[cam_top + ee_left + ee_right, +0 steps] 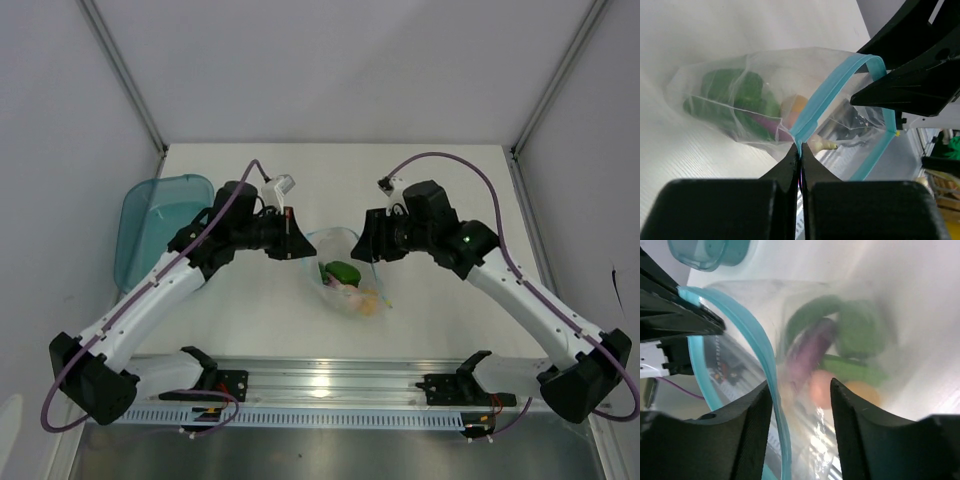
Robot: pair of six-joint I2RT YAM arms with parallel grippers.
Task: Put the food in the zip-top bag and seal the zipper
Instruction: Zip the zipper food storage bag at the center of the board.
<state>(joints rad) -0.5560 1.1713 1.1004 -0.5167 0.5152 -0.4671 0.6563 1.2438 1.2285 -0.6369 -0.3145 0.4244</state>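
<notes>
At the left edge of the overhead view sits a rigid, translucent teal tub, apart from the work. Right of it, the left gripper is pinched fully closed on one end of the zipper, a smooth light blue strip that bows open toward the upper right of the left wrist frame. In the middle of the overhead view the zip-top bag hangs from the left gripper above the white table. It is thin, clear and crinkly, with the food already inside: glossy green pieces, a purple eggplant and an orange round fruit. Further right, the right gripper stands partly open. The strip passes beside the finger on the left of its wrist frame, and it clamps nothing. The mouth looks unsealed. Sealing it well probably calls for the left gripper to hold its end taut while the right closes on the strip and runs along it, keeping the floppy film out of the track.
</notes>
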